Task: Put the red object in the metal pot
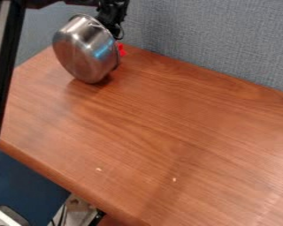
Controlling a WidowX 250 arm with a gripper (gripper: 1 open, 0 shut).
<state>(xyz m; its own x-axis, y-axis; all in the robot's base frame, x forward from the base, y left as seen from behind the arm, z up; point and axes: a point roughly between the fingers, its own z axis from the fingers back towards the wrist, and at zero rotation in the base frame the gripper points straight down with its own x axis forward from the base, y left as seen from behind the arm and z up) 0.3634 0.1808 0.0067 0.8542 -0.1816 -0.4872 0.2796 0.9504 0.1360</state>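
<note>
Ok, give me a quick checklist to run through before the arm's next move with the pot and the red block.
1. Pot upright, mouth up: not ok, it is tipped and shows its rounded outside to the camera.
2. Red block in view: ok, a sliver shows just right of the pot.
3. Block inside pot: not ok, it is at the pot's rim.
4. Pincer holding something: cannot tell, dark against the pot's top.
5. Block free of the pot: cannot tell.

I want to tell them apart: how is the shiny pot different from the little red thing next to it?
The pot is big, round and shiny silver; the red block is tiny and bright red, mostly hidden behind the pot. The pot is tipped so its bottom faces us; how the red block lies is too small to tell. Both are at the far left corner of the wooden table.
</note>
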